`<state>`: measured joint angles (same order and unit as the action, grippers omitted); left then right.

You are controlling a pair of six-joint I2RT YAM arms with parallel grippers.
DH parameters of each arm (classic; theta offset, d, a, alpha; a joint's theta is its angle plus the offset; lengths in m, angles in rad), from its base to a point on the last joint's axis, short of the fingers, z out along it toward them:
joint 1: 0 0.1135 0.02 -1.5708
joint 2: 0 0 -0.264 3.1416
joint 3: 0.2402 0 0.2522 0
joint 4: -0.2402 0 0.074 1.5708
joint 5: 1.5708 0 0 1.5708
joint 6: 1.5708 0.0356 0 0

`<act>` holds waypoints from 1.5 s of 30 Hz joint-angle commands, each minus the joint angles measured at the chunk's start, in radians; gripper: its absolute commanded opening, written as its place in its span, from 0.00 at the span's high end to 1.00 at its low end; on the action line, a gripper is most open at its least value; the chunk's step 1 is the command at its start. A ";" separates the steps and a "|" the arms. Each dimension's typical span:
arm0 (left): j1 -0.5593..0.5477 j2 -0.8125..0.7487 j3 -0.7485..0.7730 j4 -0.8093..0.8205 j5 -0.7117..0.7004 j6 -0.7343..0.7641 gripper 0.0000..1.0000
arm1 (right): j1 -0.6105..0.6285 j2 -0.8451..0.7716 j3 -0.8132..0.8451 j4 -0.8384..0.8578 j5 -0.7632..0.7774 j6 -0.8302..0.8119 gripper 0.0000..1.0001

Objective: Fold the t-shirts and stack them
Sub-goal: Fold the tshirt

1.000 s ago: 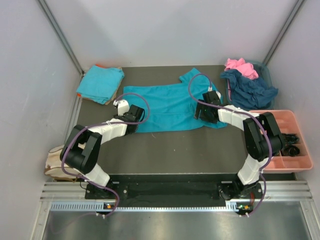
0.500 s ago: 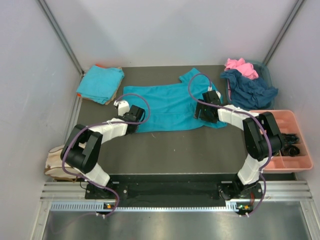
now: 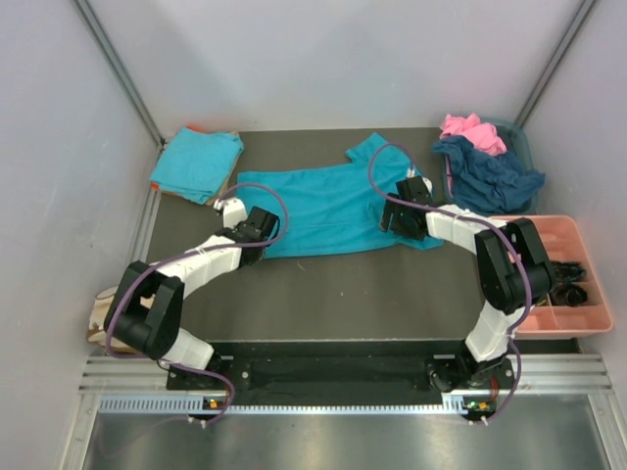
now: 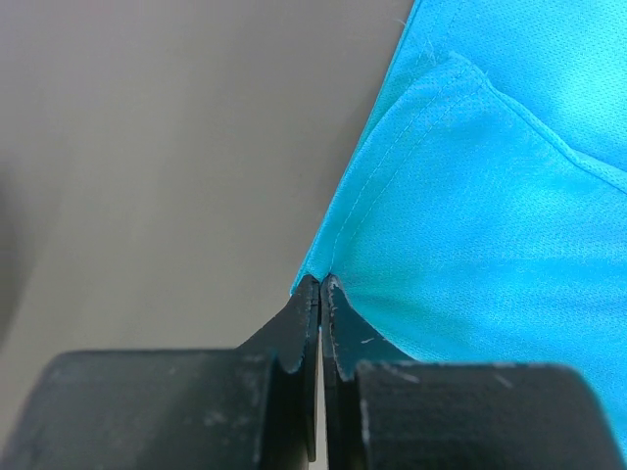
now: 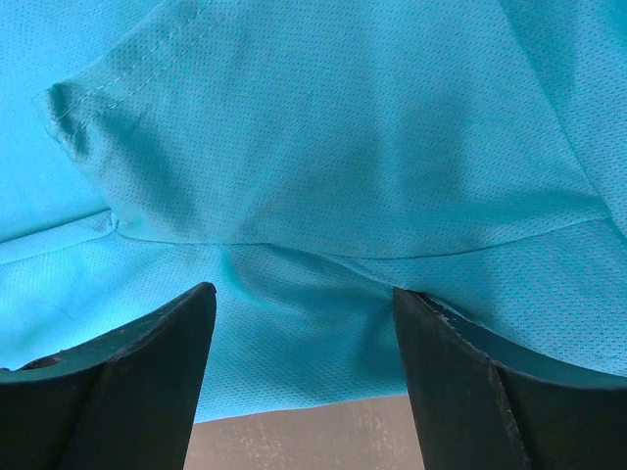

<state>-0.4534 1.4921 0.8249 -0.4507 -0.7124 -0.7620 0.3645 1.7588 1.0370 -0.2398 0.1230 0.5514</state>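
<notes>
Pinching the near left corner of the teal t-shirt (image 3: 323,201), the left gripper (image 4: 320,286) is clamping tight on the hem. The shirt is lying spread out mid-table (image 3: 333,294). The right gripper (image 5: 304,304) is sitting fingers apart over the near right side, gripping nothing. Judged: a fold is being set up, and the right is needing a hold before any lift.

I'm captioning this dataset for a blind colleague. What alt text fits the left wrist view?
The black left gripper is pinched shut on a corner of a teal t-shirt. Its hemmed fabric fills the right of the view, and the grey table fills the left.
</notes>
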 commanded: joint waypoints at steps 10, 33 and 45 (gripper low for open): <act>-0.007 -0.067 -0.055 -0.121 0.059 -0.089 1.00 | 0.010 0.073 -0.009 -0.019 -0.019 0.008 0.27; -0.071 -0.260 -0.230 -0.263 0.215 -0.287 0.96 | 0.008 0.061 0.029 -0.072 0.049 0.021 0.26; -0.082 -0.437 -0.182 -0.451 0.226 -0.359 0.44 | 0.008 0.053 0.021 -0.075 0.053 0.022 0.26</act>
<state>-0.5285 1.1374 0.6086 -0.7822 -0.4824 -1.0824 0.3668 1.7744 1.0630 -0.2565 0.1493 0.5694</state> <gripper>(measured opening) 0.496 0.736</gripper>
